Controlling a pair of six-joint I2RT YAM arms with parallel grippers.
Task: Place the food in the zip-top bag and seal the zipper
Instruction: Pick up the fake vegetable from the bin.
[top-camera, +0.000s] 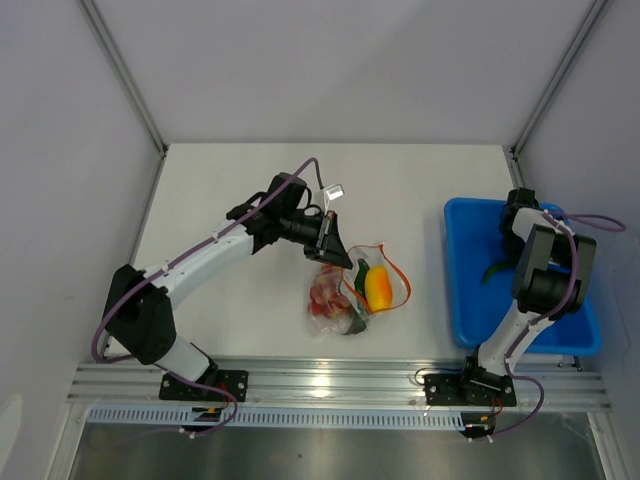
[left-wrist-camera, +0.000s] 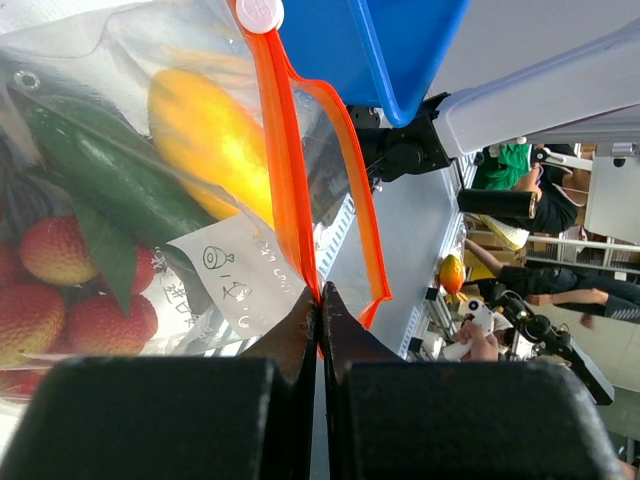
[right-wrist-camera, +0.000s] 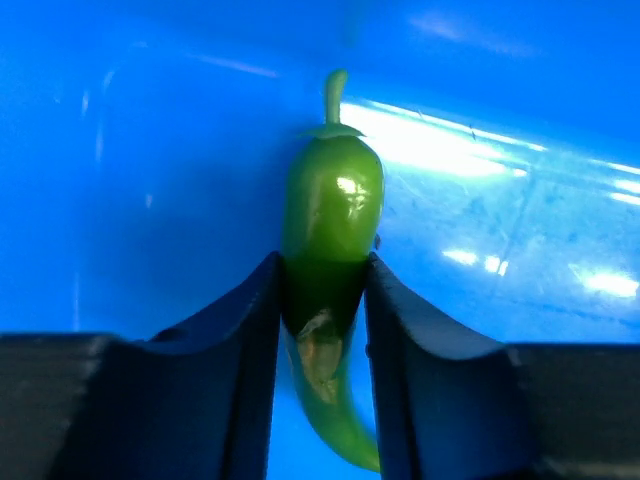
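The clear zip-top bag (top-camera: 350, 295) lies in the middle of the table with its mouth open. It holds the red lychee cluster (top-camera: 326, 297), a yellow-orange mango (top-camera: 377, 287) and a green cucumber (top-camera: 360, 274). My left gripper (top-camera: 334, 252) is shut on the orange-red zipper strip (left-wrist-camera: 292, 180) at the bag's corner. The white slider tab (left-wrist-camera: 258, 12) sits at the strip's far end. My right gripper (right-wrist-camera: 322, 265) is down in the blue bin (top-camera: 460, 300), and its fingers (right-wrist-camera: 255, 300) press both sides of a long green pepper (right-wrist-camera: 333, 205), which also shows in the top view (top-camera: 494, 271).
The blue bin stands at the right edge of the table, under my right arm (top-camera: 545, 270). The bag's printed label (left-wrist-camera: 235, 275) faces the left wrist camera. A metal rail (top-camera: 330, 380) runs along the near table edge.
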